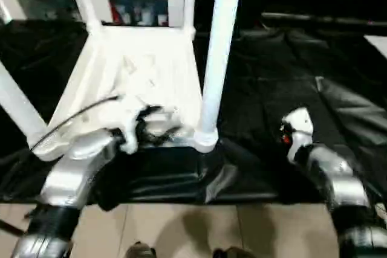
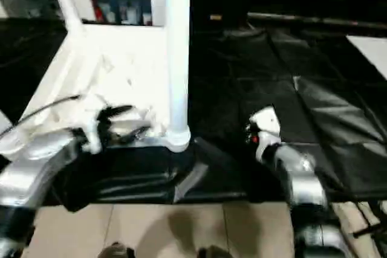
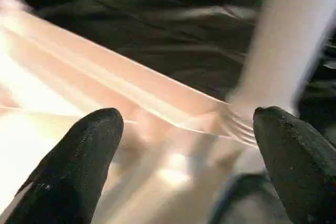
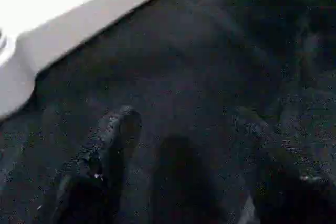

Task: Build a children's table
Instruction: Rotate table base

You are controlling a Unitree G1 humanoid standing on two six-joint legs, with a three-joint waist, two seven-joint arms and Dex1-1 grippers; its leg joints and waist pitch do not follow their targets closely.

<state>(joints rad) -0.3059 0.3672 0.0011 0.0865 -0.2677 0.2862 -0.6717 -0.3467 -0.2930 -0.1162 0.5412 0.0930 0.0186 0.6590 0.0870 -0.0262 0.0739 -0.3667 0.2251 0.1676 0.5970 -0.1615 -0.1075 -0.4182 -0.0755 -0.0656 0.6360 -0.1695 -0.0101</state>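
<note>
White plastic children's table [image 1: 151, 70] lies upside down on black sheet [image 1: 284, 95], legs up. Left gripper [image 3: 184, 150] open over its edge; right gripper [image 4: 189, 156] open, empty. Likely light, stiff, slippery; you grip no leg now.

Looks like an indoor robot test room, not a lived-in home. Black plastic sheeting [image 1: 284, 89] is spread over a work table above a beige tiled floor [image 1: 181, 228]. A white glass-door cabinet [image 1: 136, 7] stands against the back wall.
</note>
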